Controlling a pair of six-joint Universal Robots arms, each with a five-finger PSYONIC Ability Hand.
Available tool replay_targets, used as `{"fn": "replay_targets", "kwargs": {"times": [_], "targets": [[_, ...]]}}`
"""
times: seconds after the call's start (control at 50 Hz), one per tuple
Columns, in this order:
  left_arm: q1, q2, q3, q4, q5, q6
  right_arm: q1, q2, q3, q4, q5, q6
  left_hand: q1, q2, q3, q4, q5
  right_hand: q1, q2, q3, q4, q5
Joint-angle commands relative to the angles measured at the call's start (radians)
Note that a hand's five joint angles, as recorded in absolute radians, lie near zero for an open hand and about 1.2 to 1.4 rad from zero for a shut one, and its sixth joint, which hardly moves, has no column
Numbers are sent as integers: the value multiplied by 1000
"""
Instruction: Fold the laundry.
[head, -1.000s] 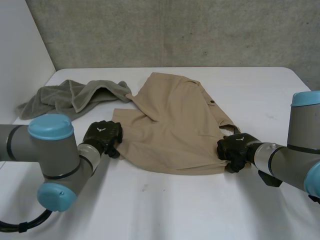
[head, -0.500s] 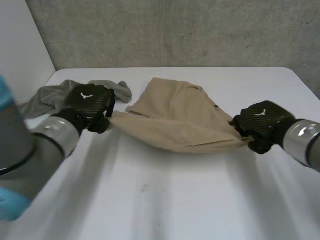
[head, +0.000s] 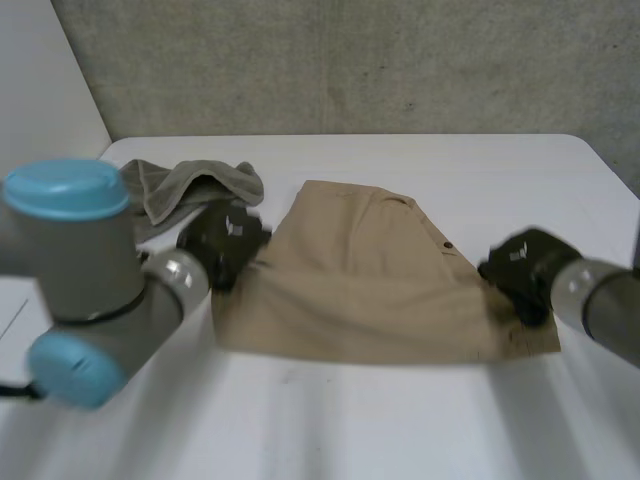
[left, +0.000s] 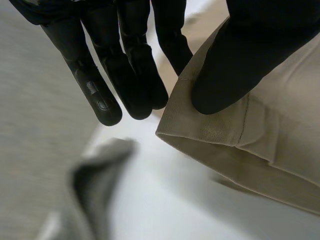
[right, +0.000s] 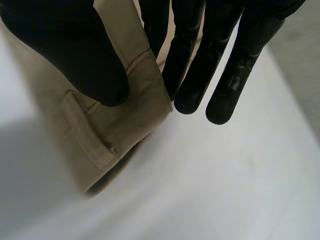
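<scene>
Tan garment stretched between two pinching hands

The tan garment (head: 370, 280) lies spread across the middle of the table (head: 400, 430), and each robot hand has one end of its waistband edge. The left robot hand (head: 228, 240) is at the garment's left corner. Its wrist view shows the thumb pressing the hemmed corner against straight fingers behind it, so it is clamped on the cloth. The right robot hand (head: 520, 268) is at the garment's opposite corner, gripping the same way, with the thumb on top of the band and fingers under it.

Holding the two corners apart appears meant to pull the fabric taut, so that it lies flat and square before a fold. I judge this to be a spreading or first-fold step, with most of the task ahead.

A crumpled grey towel (head: 190, 185) sits just beyond the garment's left corner, near the left robot hand and apart from the cloth, likely waiting its turn. The table holds the laundry together with the two hands, and it carries these two pieces
</scene>
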Motion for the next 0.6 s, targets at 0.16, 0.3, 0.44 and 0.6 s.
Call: {"fn": "replay_targets", "kwargs": {"times": [0.16,0.3,0.44,0.6], "targets": [[-19,-110,593,542,-190,-109,106,129,-688,-411,139,260,244,199,204,194,242,454,212,216,204,231],[-35,-64,610,660,-256,-160,152,120,-685,-679,148,260,244,199,204,194,242,454,212,216,204,231],[-27,-23,396,651,-244,-196,173,131,-555,-687,142,258,244,199,204,194,242,454,212,216,204,231],[-32,-32,117,601,-227,-195,184,186,-355,-606,131,255,244,199,204,194,242,454,212,216,204,231]]}}
